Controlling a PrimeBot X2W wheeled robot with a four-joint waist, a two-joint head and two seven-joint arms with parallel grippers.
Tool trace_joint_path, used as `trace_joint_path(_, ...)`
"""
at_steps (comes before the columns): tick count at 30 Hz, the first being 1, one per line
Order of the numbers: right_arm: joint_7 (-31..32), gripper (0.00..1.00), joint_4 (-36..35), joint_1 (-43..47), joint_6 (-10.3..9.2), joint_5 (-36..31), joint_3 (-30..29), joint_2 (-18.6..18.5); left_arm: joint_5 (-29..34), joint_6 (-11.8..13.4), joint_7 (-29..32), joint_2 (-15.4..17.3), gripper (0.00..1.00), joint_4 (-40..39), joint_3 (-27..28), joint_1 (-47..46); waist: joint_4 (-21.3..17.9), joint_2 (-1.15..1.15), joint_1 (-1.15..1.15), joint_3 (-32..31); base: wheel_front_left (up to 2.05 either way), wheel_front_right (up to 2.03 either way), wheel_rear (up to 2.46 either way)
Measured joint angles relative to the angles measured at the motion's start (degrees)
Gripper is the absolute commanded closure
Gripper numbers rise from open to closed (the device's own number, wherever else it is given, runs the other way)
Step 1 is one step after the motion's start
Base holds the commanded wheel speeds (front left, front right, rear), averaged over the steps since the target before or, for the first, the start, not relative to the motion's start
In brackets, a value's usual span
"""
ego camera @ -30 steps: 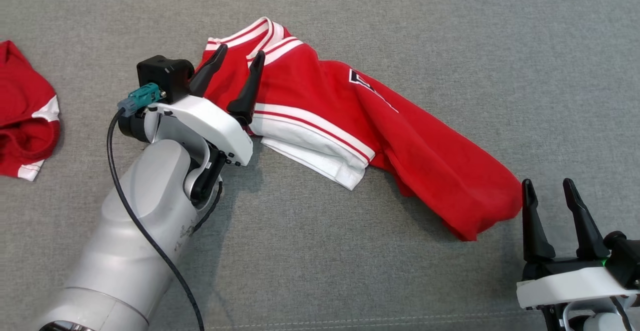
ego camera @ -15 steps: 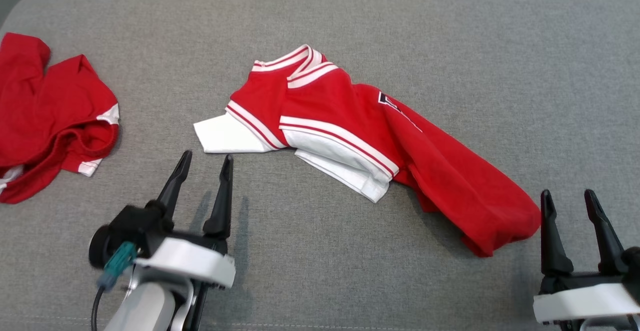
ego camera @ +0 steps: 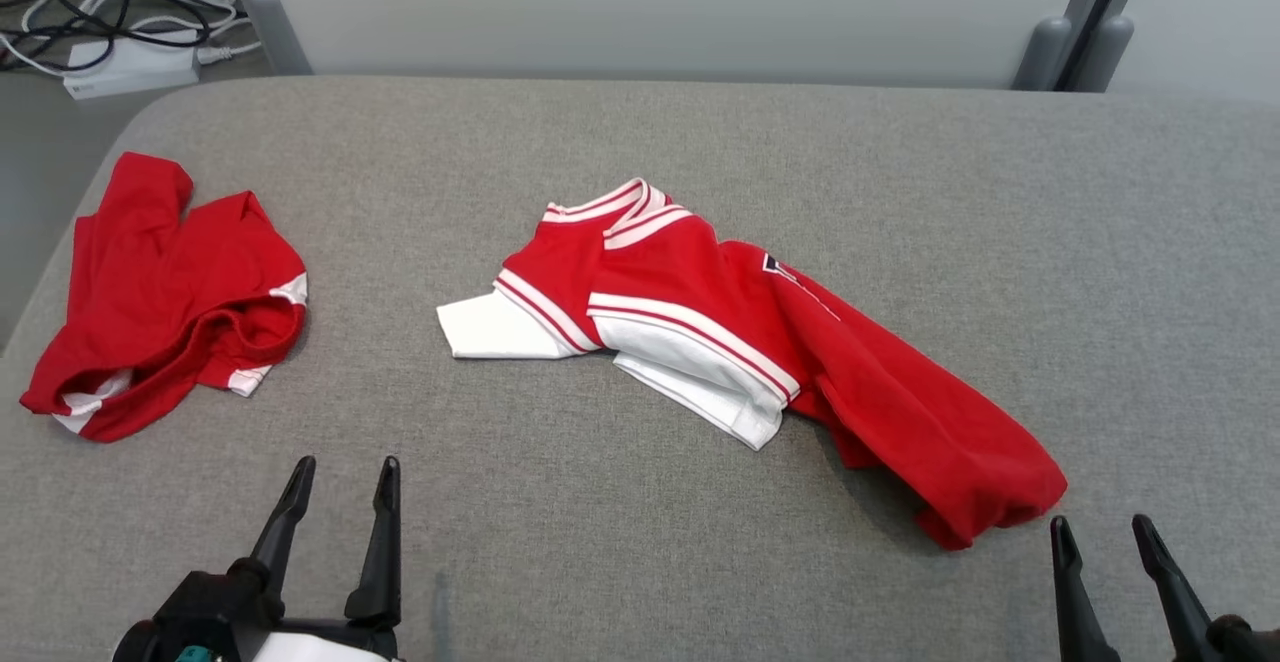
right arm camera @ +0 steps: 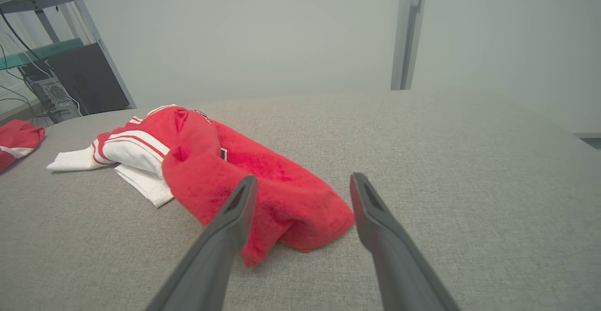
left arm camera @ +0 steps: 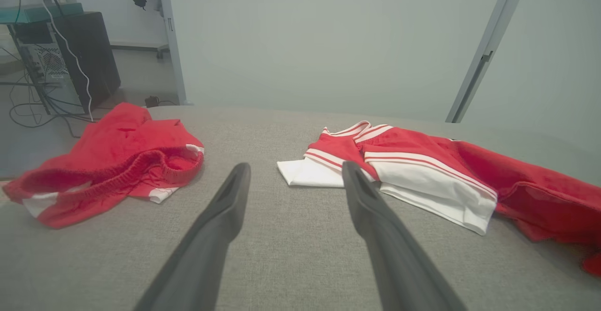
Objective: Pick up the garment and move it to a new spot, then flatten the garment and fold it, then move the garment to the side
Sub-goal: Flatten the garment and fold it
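Grey surface [ego camera: 900, 192] bears garment [ego camera: 700, 322], apart from left gripper [ego camera: 348, 464], near right gripper [ego camera: 1099, 524]

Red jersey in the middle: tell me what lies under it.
The red jersey lies directly on the grey cushion. White fabric layers of its own stick out beneath its striped edge. Whatever is under the bunched red part is covered.
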Motion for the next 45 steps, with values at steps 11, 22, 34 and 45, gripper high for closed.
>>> trace_joint_path(11, 0.0, 0.0, 0.4, 3.0, 0.0, 0.8, 2.5, 0.0, -0.6, 1.4, 1.1, 1.6, 0.0, -2.2, 1.0, 2.6, -0.3, 0.0, 0.0, -3.5, 0.0, 0.0, 0.0)
trace_joint_path(22, 0.0, 0.0, 0.6, 3.0, 0.0, 0.8, 2.8, 0.0, -0.6, 1.9, 1.7, 1.6, 0.0, -3.4, 0.5, 2.6, -0.2, 0.0, 0.0, -3.4, 0.0, 0.0, 0.0)
trace_joint_path(34, 0.0, 0.0, 10.0, -3.8, 0.0, 0.3, 6.7, 0.0, -0.6, 1.7, 1.8, 0.2, 0.0, -3.8, -1.0, 1.0, 1.4, 0.0, 0.0, 0.7, 0.0, 0.0, 0.0)
trace_joint_path(45, 0.0, 0.88, 18.8, -10.5, 0.0, 0.8, 5.0, -0.2, -0.6, 0.3, 0.7, -1.3, 0.0, -1.3, -2.0, -2.3, 4.5, 0.0, 0.0, 4.2, 0.0, 0.0, 0.0)
